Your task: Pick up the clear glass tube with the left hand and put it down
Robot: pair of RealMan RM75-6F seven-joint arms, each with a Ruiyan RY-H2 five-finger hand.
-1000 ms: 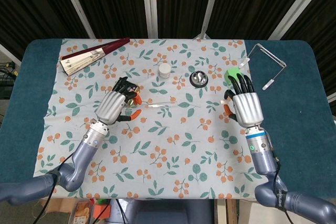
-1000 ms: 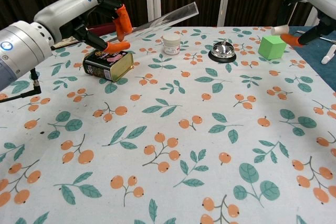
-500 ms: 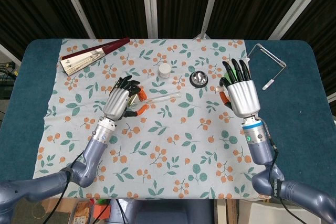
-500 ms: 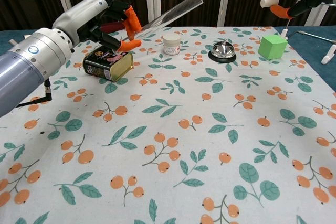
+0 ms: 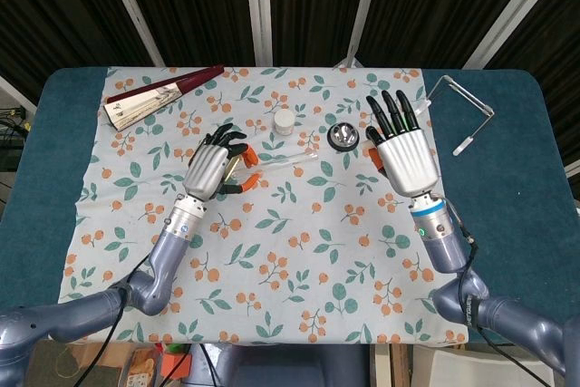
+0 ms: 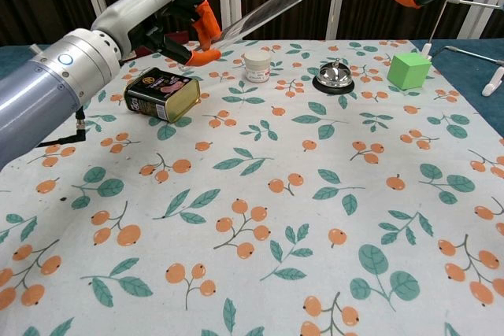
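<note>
Fingertips (image 6: 206, 33) of my left hand (image 5: 210, 169), the orange-padded ones, are pinched on the near-left end of the clear glass tube (image 6: 268, 8), with the other fingers curled in around it, so that hand has the tube and nothing else. I hold it by one end because that leaves the rest of the length free: in the chest view it slants up and to the right, its far end well above the cloth, and in the head view it reaches toward the middle of the table. Judging by that, the pick-up is done and the putting-down is not. Below the hand lies a dark rectangular tin (image 6: 164, 94) on its side on the berry-patterned tablecloth (image 6: 260, 218); I would want the tube to land right of it, on bare cloth, so it does not roll against the tin. Beyond the tube's far end sit a small white jar (image 6: 257, 65) and a metal call bell (image 6: 334, 76), both near enough that a long, low swing could clip them. My right hand (image 5: 404, 147) is raised over the right half of the table, fingers spread and straight, holding a small white cylinder; I keep it high and clear of the green cube (image 6: 408, 70). A folded fan (image 5: 159, 95) lies at the far left corner, well apart from everything.
</note>
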